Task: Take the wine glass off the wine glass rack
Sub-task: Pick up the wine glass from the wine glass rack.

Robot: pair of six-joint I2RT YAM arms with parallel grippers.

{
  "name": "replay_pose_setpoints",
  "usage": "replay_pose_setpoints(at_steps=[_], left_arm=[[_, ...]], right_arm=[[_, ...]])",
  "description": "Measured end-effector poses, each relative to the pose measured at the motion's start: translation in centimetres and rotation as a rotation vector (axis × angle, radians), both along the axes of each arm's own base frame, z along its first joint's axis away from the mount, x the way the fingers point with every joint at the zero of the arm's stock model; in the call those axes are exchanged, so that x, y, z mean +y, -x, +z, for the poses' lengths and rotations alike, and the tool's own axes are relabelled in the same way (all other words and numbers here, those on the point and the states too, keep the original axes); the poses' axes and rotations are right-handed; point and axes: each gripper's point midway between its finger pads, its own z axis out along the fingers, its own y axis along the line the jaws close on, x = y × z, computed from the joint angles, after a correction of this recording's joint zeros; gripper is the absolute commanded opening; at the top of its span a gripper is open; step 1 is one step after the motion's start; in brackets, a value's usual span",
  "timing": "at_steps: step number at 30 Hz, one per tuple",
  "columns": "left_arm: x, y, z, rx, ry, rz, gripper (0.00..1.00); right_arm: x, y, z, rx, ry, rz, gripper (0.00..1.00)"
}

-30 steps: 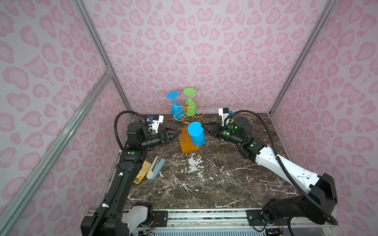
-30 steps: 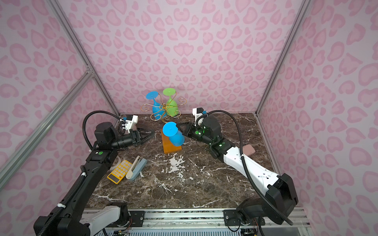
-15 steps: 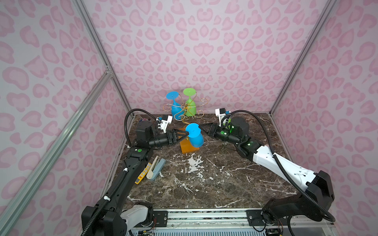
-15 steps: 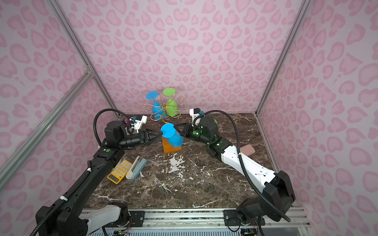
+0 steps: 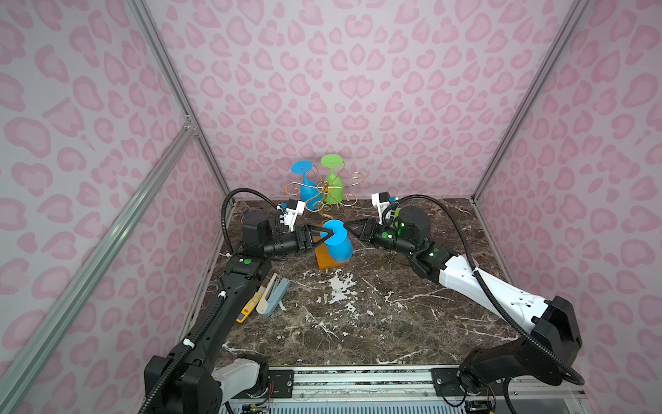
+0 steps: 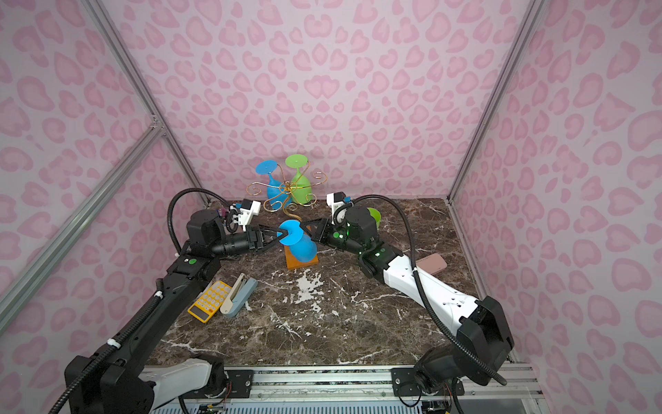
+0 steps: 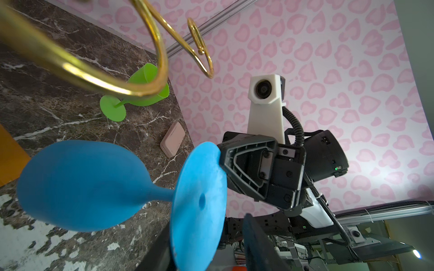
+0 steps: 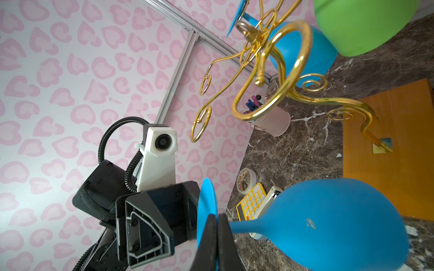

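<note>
A blue wine glass (image 5: 340, 247) (image 6: 304, 247) lies tilted in the air over the orange wooden base (image 5: 324, 261) of the gold wire wine glass rack (image 5: 324, 190), clear of its scroll arms. My right gripper (image 5: 349, 229) (image 8: 217, 217) is shut on the rim of the glass's foot. From the opposite side my left gripper (image 5: 326, 233) (image 7: 204, 230) straddles the same foot, jaws open, a gap showing beside one finger (image 7: 253, 234). The bowl (image 7: 82, 185) (image 8: 328, 223) points away from both grippers.
A second blue glass (image 5: 308, 188) and a green glass (image 5: 335, 193) hang upside down on the rack. Another green glass (image 6: 374, 215) stands behind the right wrist. A pink case (image 6: 431, 263), yellow calculator (image 6: 211, 301), stapler (image 6: 240, 292) and pink pen cup (image 8: 270, 122) sit around.
My left arm has swung in toward the glass, and its jaws have narrowed around the foot. The right gripper keeps its hold and has shifted a little to the left.
</note>
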Motion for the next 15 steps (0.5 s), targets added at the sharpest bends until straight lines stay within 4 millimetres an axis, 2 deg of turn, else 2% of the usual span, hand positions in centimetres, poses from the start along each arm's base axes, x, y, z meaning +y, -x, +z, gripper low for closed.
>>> replay_pose_setpoints(at_steps=[15], left_arm=[[-0.16, -0.25, -0.28, -0.003, -0.006, -0.008, 0.23]], right_arm=[[0.17, -0.10, 0.30, -0.011, -0.008, -0.003, 0.00]])
